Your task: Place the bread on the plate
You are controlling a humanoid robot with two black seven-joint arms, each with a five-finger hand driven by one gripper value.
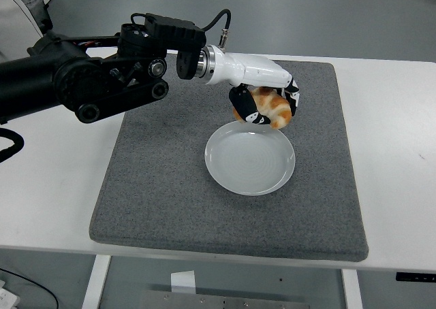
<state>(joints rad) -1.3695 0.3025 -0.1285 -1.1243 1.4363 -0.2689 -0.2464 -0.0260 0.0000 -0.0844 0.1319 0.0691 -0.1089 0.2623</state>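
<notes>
Left hand [262,105] grips the bread [272,106], fingers curled around it, held in the air over the far rim of the white plate [250,158]. Plate sits on the grey mat [163,186] on the white table [54,180]. Left arm [88,84] reaches in from the left edge.

A white table [395,132] carries a large grey mat [170,186] that covers most of its middle, reaching out on every side beneath the left hand [262,105]. A pale round plate [250,158] lies on the mat, just below and in front of that hand. Bare tabletop shows to either side of the mat.
</notes>
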